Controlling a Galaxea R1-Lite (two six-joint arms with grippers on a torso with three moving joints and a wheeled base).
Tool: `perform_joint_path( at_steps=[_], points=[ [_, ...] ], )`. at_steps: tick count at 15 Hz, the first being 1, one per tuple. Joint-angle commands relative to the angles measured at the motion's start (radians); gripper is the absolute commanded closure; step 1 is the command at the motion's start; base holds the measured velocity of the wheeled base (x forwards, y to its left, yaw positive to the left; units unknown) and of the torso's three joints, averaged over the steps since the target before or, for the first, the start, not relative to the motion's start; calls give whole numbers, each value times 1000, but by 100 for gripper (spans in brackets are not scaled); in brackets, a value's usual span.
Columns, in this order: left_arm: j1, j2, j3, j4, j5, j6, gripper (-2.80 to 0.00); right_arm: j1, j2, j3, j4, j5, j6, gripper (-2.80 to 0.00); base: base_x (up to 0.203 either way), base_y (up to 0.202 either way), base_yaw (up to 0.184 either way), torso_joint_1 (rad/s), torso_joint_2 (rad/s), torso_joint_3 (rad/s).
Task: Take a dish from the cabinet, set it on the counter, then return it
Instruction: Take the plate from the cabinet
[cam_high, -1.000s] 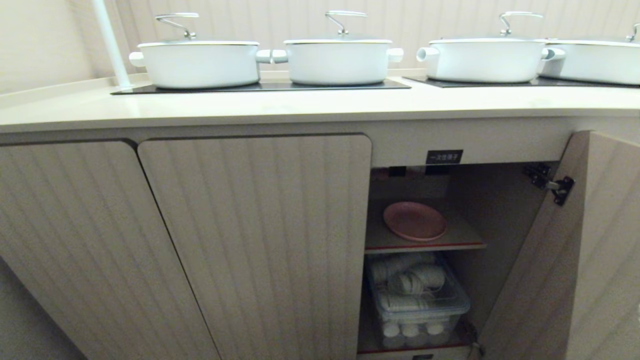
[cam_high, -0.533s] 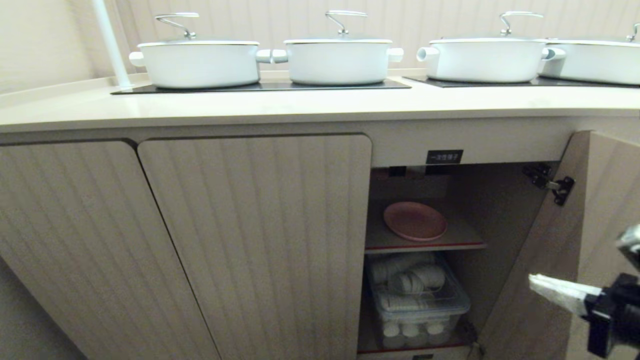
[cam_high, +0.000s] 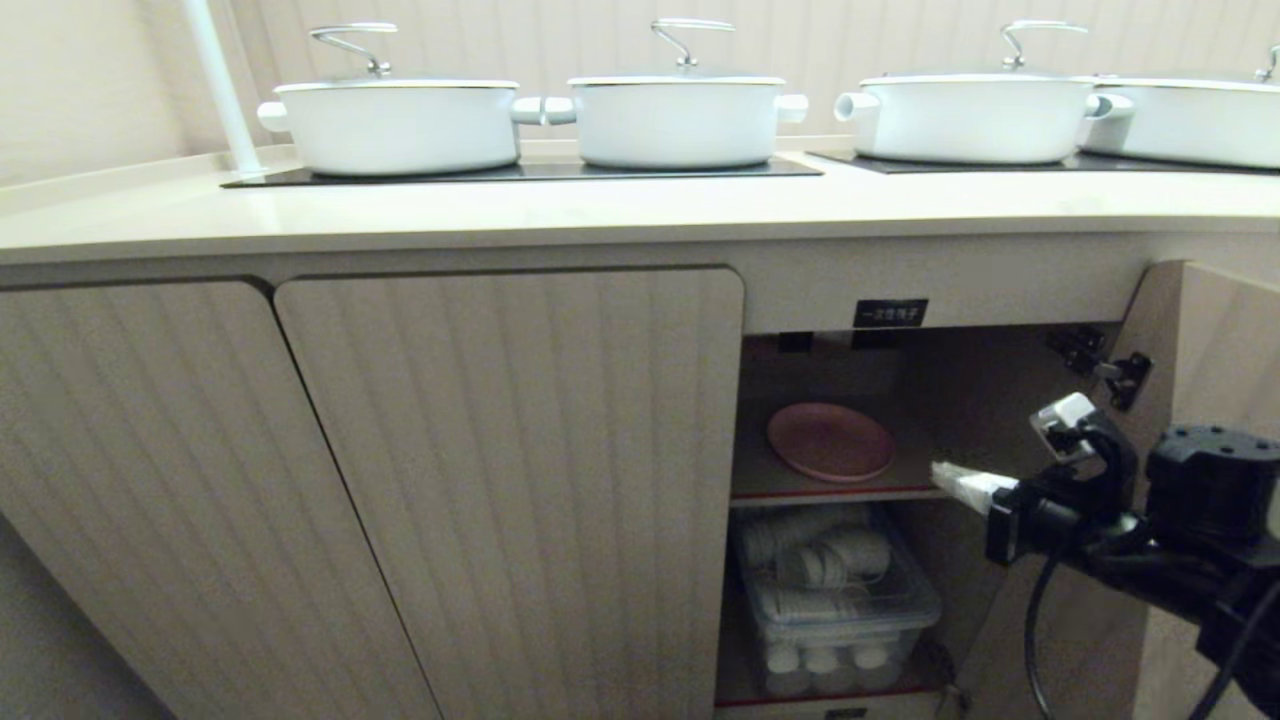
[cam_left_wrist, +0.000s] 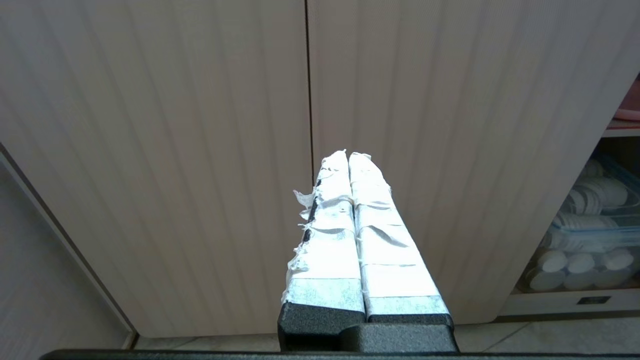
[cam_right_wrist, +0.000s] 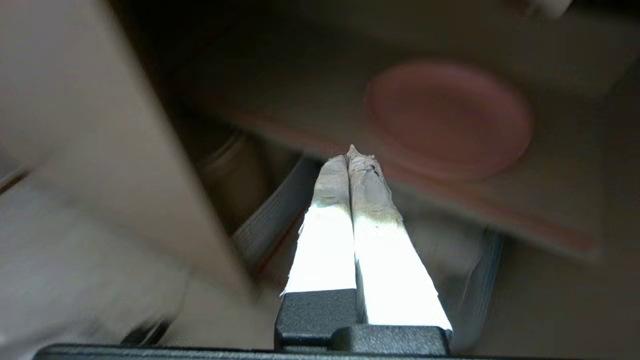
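My R hand (cam_high: 950, 480), closed & empty, sits at 3 o'clock of the dish (cam_high: 830, 441) on the shelf (cam_high: 940, 478), so I can grab it.

We see four white lidded pots (cam_high: 398, 125) along the back on black hob panels (cam_high: 520, 172). A clear plastic box (cam_high: 835, 600) of white stacked cups sits low down. Two closed fluted doors (cam_high: 510, 480) stand side by side.

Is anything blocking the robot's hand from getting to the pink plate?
Nothing visible. The right gripper, shut, sits at the open cabinet front, beside the shelf edge; the pink plate lies alone on that shelf.
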Motion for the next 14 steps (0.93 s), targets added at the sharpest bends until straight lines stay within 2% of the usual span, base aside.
perform_joint_path(
  at_steps=[1, 3, 5, 8, 14],
  points=[
    [0, 0, 0, 0, 0, -1, 0, 2, 112, -51, -42, -26, 0, 0, 0, 0, 0, 0, 0, 0],
    [-1, 0, 0, 0, 0, -1, 0, 4, 150, -124, -45, -125, 6, 0, 0, 0, 0, 0, 0, 0],
    [-1, 0, 0, 0, -1, -1, 0, 6, 179, -176, -40, -157, 31, 0, 0, 0, 0, 0, 0, 0],
    [0, 0, 0, 0, 0, 0, 0, 30, 221, -247, -33, -289, 87, 0, 0, 0, 0, 0, 0, 0],
    [-1, 0, 0, 0, -1, -1, 0, 45, 307, -316, -28, -301, 123, 0, 0, 0, 0, 0, 0, 0]
  ],
)
